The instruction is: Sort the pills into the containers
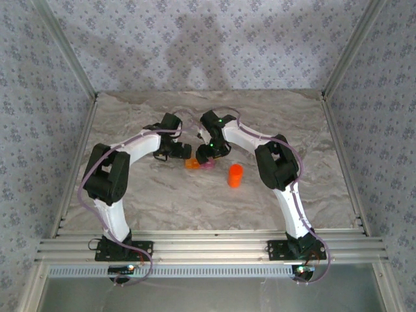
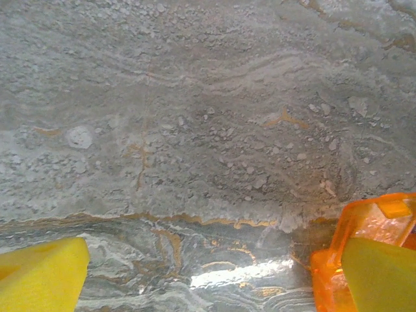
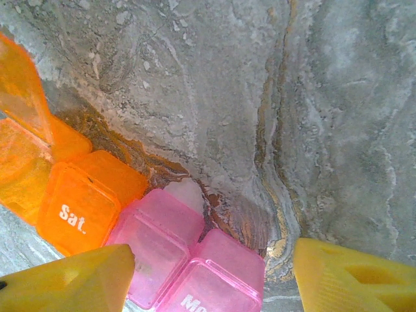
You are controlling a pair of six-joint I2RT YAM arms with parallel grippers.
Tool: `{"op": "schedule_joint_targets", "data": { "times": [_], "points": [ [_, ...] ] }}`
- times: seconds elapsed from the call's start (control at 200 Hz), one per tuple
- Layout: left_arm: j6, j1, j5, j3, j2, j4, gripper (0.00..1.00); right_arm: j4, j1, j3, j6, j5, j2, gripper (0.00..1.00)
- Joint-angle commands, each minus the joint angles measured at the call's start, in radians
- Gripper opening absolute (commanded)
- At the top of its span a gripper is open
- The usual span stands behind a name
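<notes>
The containers are small joined translucent cubes, orange [image 1: 192, 164] and pink [image 1: 208, 166], lying mid-table between both grippers. My left gripper [image 1: 184, 153] is open just left of them. In the left wrist view the orange container [image 2: 348, 244] sits against the inside of the right yellow finger [image 2: 380, 276], and bare table lies across the gap of my left gripper [image 2: 211, 279]. My right gripper [image 3: 211, 286] is open over the pink cubes [image 3: 162, 237]. They sit near its left finger [image 3: 65, 283] and apart from the other. An orange cube marked "Sat." [image 3: 81, 208] adjoins them. The pills are out of view.
A taller orange capped bottle [image 1: 234, 175] stands upright just right of the containers, near the right arm's forearm. The marbled table [image 1: 162, 201] is bordered by metal frame posts and patterned walls. A rail [image 1: 208, 250] runs along the near edge.
</notes>
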Motion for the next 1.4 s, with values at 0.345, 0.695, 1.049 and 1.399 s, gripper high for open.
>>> {"op": "schedule_joint_targets", "data": {
  "times": [0.345, 0.695, 1.049, 1.399],
  "points": [
    [-0.043, 0.004, 0.040, 0.025, -0.014, -0.003, 0.99, -0.055, -0.001, -0.042, -0.015, 0.012, 0.040, 0.68],
    [-0.067, 0.004, 0.065, 0.020, -0.058, 0.016, 0.99, -0.055, -0.023, -0.043, 0.003, -0.002, 0.017, 0.68],
    [-0.101, 0.008, 0.059, 0.067, -0.102, 0.005, 0.99, -0.048, -0.048, -0.029, 0.028, -0.031, -0.010, 0.69],
    [-0.136, 0.042, 0.043, 0.109, -0.145, 0.012, 0.99, -0.051, -0.090, 0.037, 0.077, -0.077, -0.023, 0.70]
  ]
}}
